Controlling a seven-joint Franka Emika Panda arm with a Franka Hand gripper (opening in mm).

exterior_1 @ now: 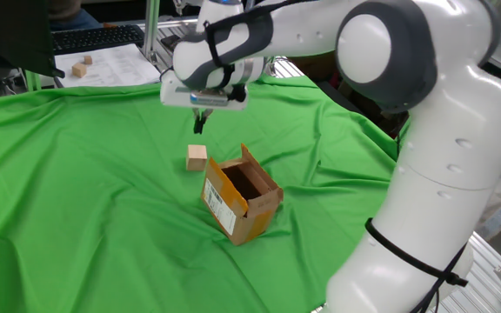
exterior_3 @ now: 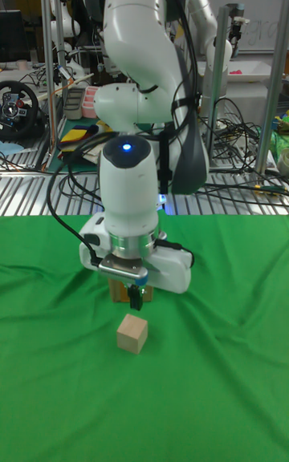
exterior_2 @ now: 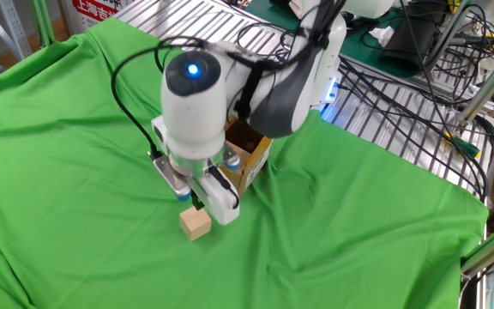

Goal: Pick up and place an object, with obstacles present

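Hovering above the green cloth [exterior_1: 76,174] in one fixed view was the gripper [exterior_1: 200,124], its dark fingers close together with nothing between them, hanging above and just behind the wooden cube [exterior_1: 197,157]. The cube rested flat on the cloth, untouched, near the cardboard box [exterior_1: 240,196] but apart from it. The box sat with flaps raised, dark inside, and a white printed label on its near side. At the far table edge lay white paper [exterior_1: 111,63] bearing two small blocks [exterior_1: 81,66], with a keyboard [exterior_1: 94,36] behind.

The other fixed view showed the gripper [exterior_2: 197,203] low over the cube [exterior_2: 195,225], the fingertips just above its top edge; contact could not be told. The box [exterior_2: 249,154] stood largely hidden behind the white wrist, on which a blue light [exterior_2: 192,70] glowed.

In the tall fixed view the gripper [exterior_3: 135,296] pointed straight down, fingers near together, a clear gap showing between the fingertips and the cube [exterior_3: 132,334] below. Only a sliver of the box [exterior_3: 120,292] showed behind the wrist. Cloth [exterior_3: 225,382] covered the whole foreground.
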